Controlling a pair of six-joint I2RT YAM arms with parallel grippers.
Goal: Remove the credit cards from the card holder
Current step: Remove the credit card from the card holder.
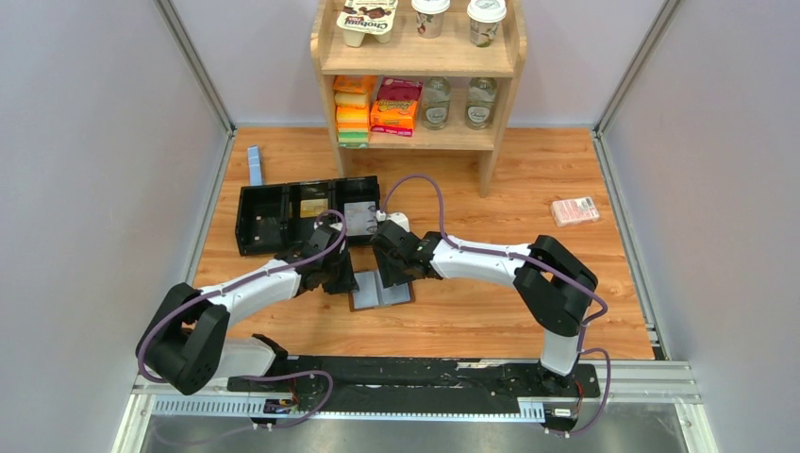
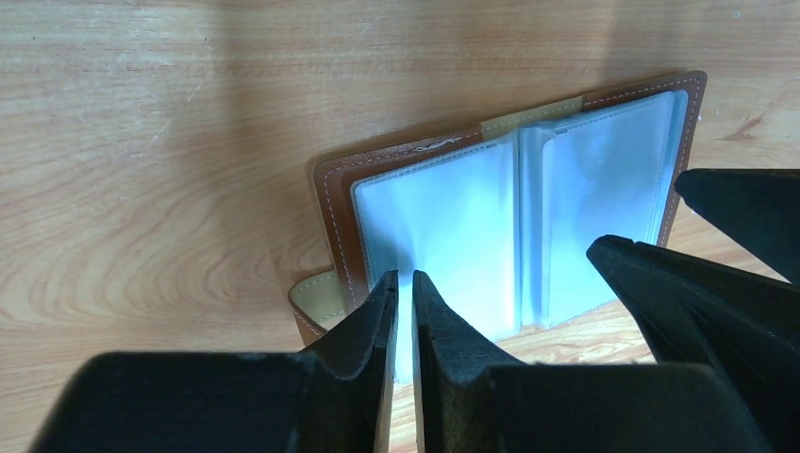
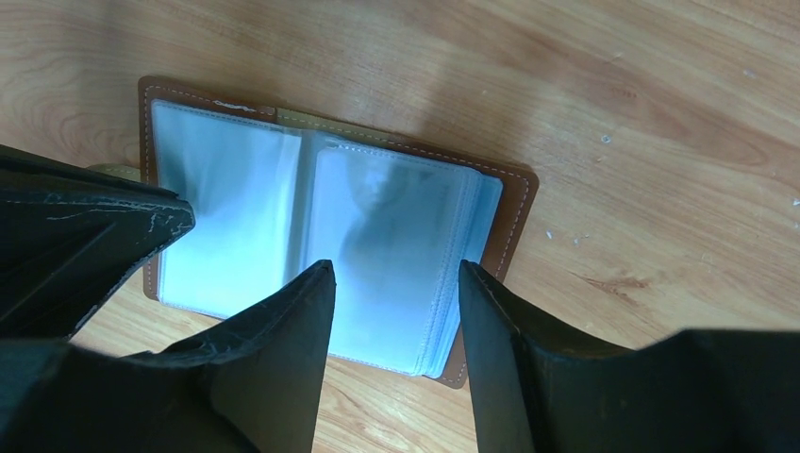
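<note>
Work on card holder, open flat on table betw. arms. Read L gripper as nearly shut over pale near edge of left page; can't tell if truly gripping. Use R gripper, open astride right page, to pin leather. Pinch card only, not sleeve; pull flat. Can't make out credit cards thru hazy plastic.

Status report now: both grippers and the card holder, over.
Left gripper nearly shut, pale sheet edge between fingers. Right gripper open over other half. Card holder open, sleeves up. Grippers close together.
</note>
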